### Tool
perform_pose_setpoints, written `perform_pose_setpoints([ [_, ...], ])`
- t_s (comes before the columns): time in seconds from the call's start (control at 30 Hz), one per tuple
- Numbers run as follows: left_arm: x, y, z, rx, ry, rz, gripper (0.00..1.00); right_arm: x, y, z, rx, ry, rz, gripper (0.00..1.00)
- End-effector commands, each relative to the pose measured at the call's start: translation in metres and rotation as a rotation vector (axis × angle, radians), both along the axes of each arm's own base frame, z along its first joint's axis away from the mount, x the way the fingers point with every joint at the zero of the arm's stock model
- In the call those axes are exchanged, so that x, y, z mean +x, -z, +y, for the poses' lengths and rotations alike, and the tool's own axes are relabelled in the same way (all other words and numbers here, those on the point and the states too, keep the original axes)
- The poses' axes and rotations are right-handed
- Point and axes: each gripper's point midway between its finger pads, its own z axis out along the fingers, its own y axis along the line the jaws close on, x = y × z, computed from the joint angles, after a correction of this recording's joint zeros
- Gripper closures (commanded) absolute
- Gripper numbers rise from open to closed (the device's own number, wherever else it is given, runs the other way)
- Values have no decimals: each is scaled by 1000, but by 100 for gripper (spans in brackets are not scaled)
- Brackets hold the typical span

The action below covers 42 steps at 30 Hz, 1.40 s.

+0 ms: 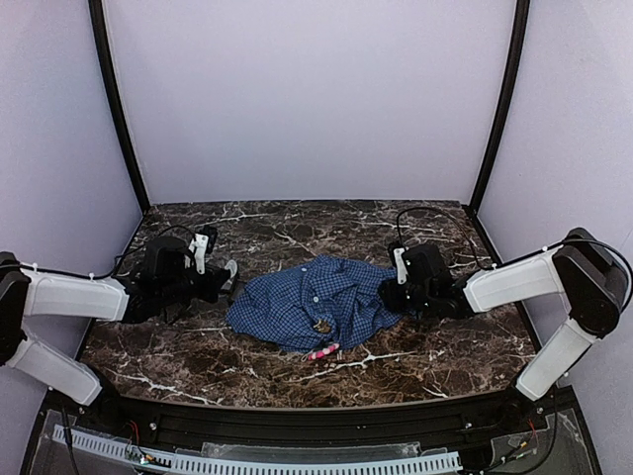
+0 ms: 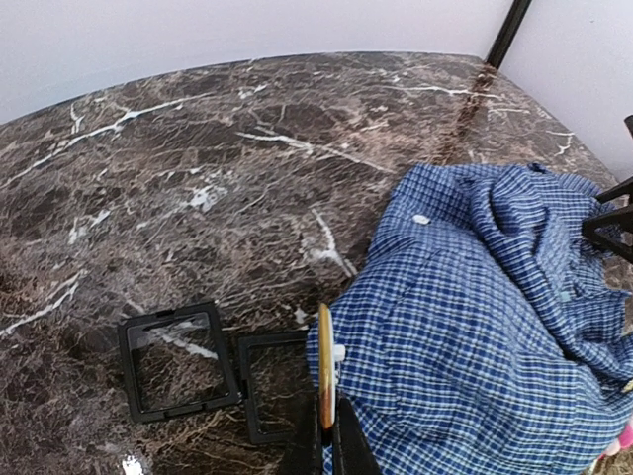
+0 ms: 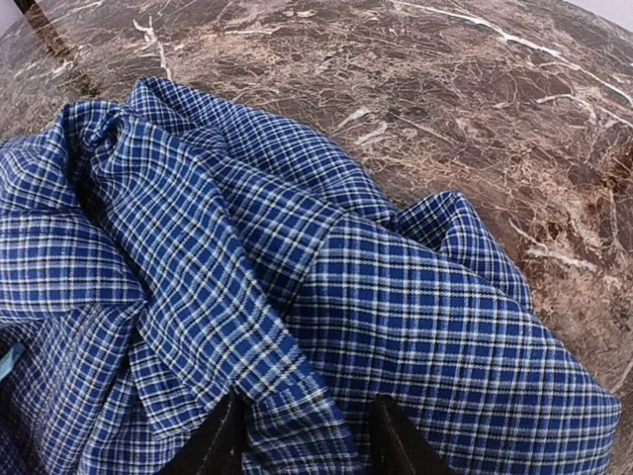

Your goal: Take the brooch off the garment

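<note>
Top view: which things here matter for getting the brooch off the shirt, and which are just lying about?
Part of the job:
blue check shirt
right tool, astride a shirt fold
left tool, shut on a thin gold piece, likely the brooch

Lying about:
black tray frames
small gold ornament on the shirt
pink item off the shirt's near edge

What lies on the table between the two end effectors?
The crumpled blue shirt, seen in the top view, between the left end effector and right end effector.
</note>
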Motion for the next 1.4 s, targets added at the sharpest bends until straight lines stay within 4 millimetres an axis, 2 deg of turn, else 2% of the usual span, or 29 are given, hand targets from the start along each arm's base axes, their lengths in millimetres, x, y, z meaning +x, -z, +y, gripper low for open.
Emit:
perform_pose_setpoints([
  [0.0, 10, 24, 15, 80, -73, 68, 99, 13, -9, -13, 10, 57, -27, 84],
  [0.07, 15, 31, 18, 116, -90, 84, 99, 15, -15, -25, 23, 82, -37, 100],
  [0.17, 23, 42, 24, 176, -125, 101, 99, 18, -31, -49, 37, 142, -68, 100],
  [0.37, 32, 36, 32, 225, -177, 88, 99, 23, -65, -91, 76, 256, -150, 100],
  [0.5, 31, 34, 40, 265, -199, 92, 99, 25, -77, -110, 91, 304, -182, 100],
  [0.63, 32, 39, 46, 322, -212, 110, 99, 25, -81, -126, 75, 356, -194, 100],
  [0.7, 33, 43, 50, 354, -222, 122, 99, 25, -83, -130, 82, 362, -201, 100],
  [1.07, 46, 55, 57, 441, -273, 132, 99, 19, -85, -121, 125, 310, -199, 100],
  [1.37, 57, 65, 53, 471, -266, 133, 99, 20, -83, -114, 135, 276, -190, 100],
])
